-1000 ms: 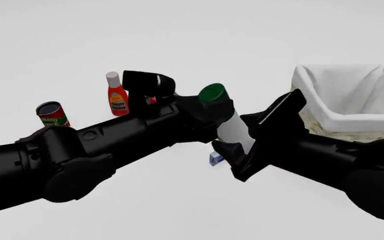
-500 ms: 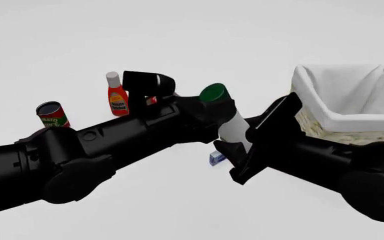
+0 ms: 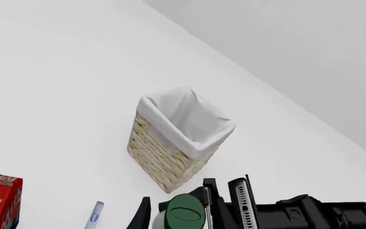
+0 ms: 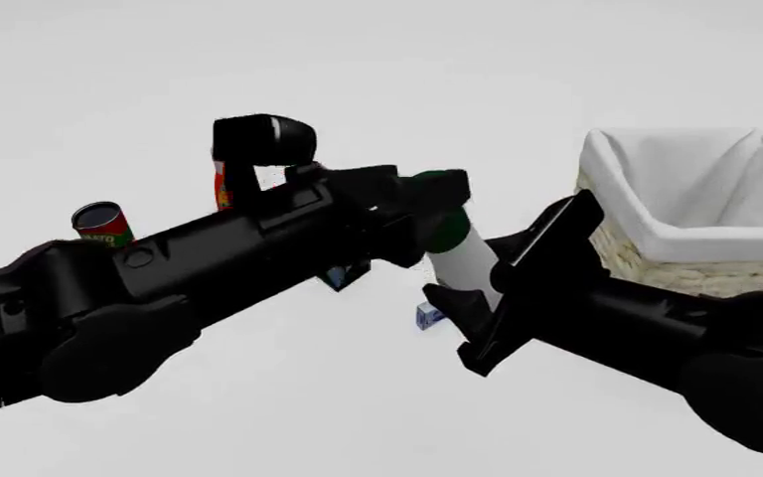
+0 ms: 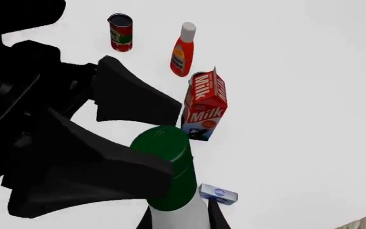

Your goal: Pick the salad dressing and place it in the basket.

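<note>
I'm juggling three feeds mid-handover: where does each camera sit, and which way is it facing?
Front view: fixed above and behind the arms, facing forward-down; both arms, salad dressing, basket.
Left wrist view: behind the left gripper, facing the basket; also shows the right gripper.
Right wrist view: behind the right gripper, facing the left gripper and milk carton.
Shared: the bottle's green cap appears in all three.

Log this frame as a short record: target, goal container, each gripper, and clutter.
target: salad dressing, tilted, off the table, short of the basket
goal: basket, nothing seen inside
right gripper: jaws shut on the bottle's white body
left gripper: jaws flank the green cap; grip unclear
clutter: milk carton, red bottle, can, small blue-white box
</note>
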### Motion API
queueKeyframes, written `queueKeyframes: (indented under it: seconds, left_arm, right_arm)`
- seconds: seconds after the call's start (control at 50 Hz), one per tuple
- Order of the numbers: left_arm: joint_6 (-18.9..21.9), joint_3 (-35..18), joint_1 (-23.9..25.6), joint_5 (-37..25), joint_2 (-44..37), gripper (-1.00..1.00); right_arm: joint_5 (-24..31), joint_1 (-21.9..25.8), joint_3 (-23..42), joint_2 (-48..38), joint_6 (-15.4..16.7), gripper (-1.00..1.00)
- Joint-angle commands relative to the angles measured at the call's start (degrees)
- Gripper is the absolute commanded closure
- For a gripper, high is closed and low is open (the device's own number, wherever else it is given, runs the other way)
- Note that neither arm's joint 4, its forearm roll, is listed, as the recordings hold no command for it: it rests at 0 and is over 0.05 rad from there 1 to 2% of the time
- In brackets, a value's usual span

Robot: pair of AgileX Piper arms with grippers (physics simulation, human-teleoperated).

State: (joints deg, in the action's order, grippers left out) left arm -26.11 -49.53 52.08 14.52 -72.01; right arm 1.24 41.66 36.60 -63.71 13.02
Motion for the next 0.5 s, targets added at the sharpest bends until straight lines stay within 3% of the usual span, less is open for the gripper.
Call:
queueKeyframes:
  seconds: [0.02,0.14,0.18,0.24,0.34,0.5]
  left_arm:
    - [17.3,-0.4,-2.1,-2.2,7.2,-1.00]
    - [14.9,-0.5,-2.5,-5.9,14.5,-1.00]
    - [14.3,-0.4,-3.8,-8.8,21.5,-1.00]
    - [13.9,0.0,-4.9,-10.2,25.1,-1.00]
    - [15.2,3.6,-11.5,-12.9,35.3,-1.00]
    - [16.4,14.9,-24.3,-13.9,46.7,-1.00]
  right_arm:
    - [-1.3,0.2,-0.8,0.9,-1.8,1.00]
    - [-2.0,0.3,-1.4,1.2,-2.2,1.00]
    - [-2.3,0.5,-1.7,1.6,-2.4,1.00]
    - [-2.6,0.5,-2.0,1.9,-2.4,1.00]
    - [-3.3,0.6,-2.7,3.0,-3.1,1.00]
    - [-3.4,-0.3,-3.2,5.7,-3.8,1.00]
